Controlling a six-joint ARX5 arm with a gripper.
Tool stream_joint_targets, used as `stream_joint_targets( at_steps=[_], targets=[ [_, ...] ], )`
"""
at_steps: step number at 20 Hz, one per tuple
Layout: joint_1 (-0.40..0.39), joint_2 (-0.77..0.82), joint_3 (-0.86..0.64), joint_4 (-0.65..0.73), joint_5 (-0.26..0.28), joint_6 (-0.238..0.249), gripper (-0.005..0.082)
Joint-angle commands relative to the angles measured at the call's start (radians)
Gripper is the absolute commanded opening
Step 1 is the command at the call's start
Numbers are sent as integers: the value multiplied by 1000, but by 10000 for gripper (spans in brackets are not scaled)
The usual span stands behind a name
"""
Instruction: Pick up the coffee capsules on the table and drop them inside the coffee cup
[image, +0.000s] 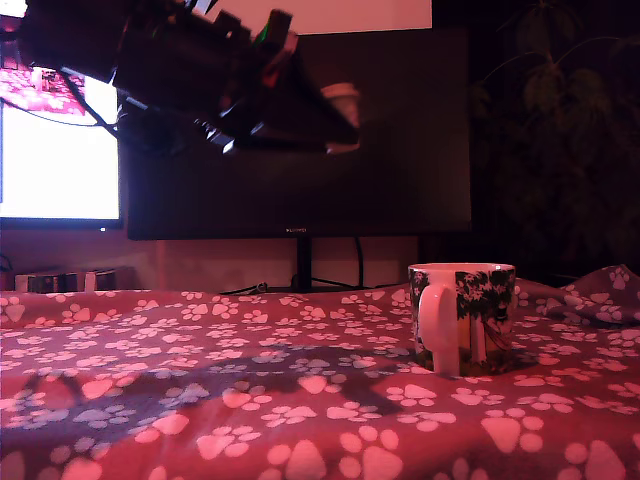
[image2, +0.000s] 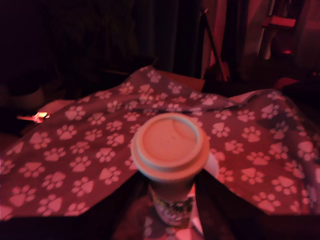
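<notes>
High above the table (image: 200, 400), near the exterior view's middle, my gripper (image: 342, 120) is shut on a pale tan coffee capsule (image: 340, 98). In the wrist view the coffee capsule (image2: 170, 145) fills the middle, its round lid facing the camera, held between the dark fingers (image2: 220, 205) of my gripper (image2: 171, 172). The white coffee cup (image: 462, 315) with its dark leafy print stands upright on the red paw-print cloth, lower and further to the exterior view's right than the gripper, handle toward the camera. Part of the coffee cup (image2: 172, 212) shows beyond the capsule. No other capsule shows.
A large dark monitor (image: 300, 130) on a stand (image: 300, 265) rises behind the table, with a bright screen (image: 55, 150) at the exterior view's left. The cloth bunches up (image: 600, 290) at the far right, near a dim plant (image: 560, 100).
</notes>
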Motion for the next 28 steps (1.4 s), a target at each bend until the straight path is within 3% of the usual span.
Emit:
stream_joint_targets(
  at_steps=[1, 7, 16, 28],
  targets=[
    [-18, 36, 24, 7, -2, -7, 177],
    [-70, 170, 137, -11, -6, -22, 178],
    [-107, 375, 402, -256, -39, -21, 178],
    [-113, 424, 426, -315, -62, -20, 186]
  ],
)
